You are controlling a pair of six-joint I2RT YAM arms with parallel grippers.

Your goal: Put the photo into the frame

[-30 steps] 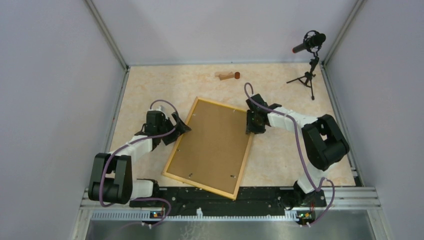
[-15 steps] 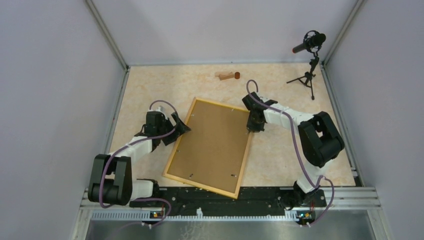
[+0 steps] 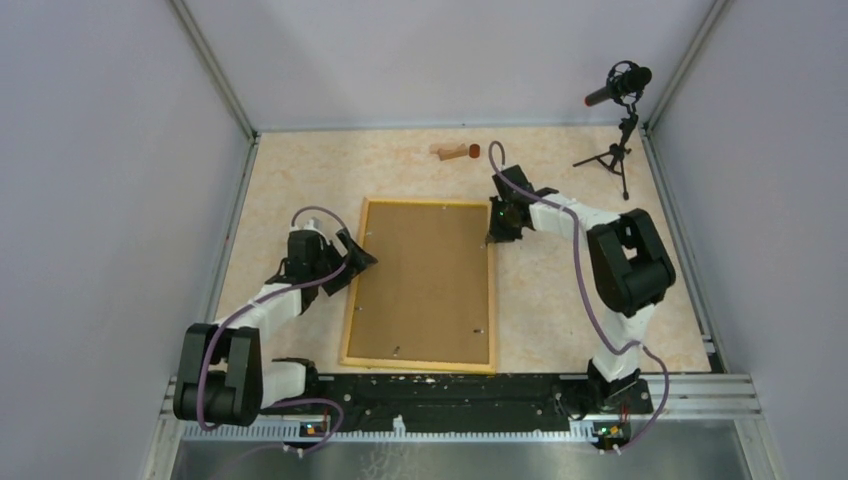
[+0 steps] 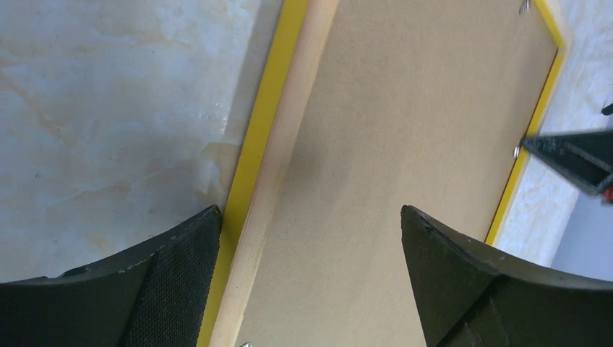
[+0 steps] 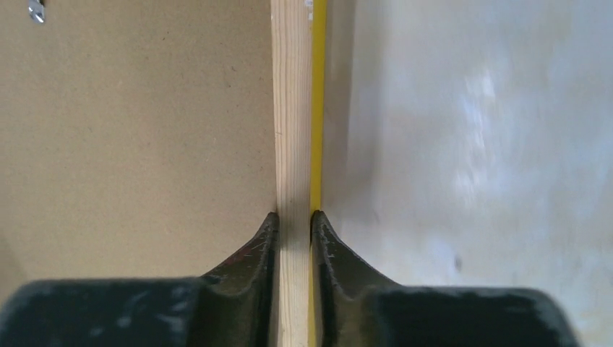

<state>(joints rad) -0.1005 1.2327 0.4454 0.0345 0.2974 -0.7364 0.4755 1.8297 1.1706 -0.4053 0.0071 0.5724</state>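
Table: pale marbled top, walled on three sides; clock directions are read from above, with 12 o'clock away from the arm bases.

Frame: thin yellow-orange rectangle lying flat and back-up at the table's centre. Its long rails run from 12 to 6 o'clock, and its near short rail is just beside the black base rail.

Backing board: plain brown sheet filling the frame's opening, with small metal clips along its edges.

Right gripper: at the frame's 1 o'clock corner, on the right long rail. The fingers are pinched tight on that rail, one on the bare-wood inner side and one on the yellow outer face.

Left gripper: at the frame's 9 o'clock, on the left long rail. The fingers are spread wide and hold nothing. One fingertip is over the table just outside the yellow edge, the other over the board. The pictures do not show whether either finger touches the frame.

Wooden block: at the table's 12 o'clock, well apart from the frame, with a brown cylinder just beside it on the 3 o'clock side.

Microphone: black, on a small tripod at the table's 2 o'clock corner, well apart from the frame.
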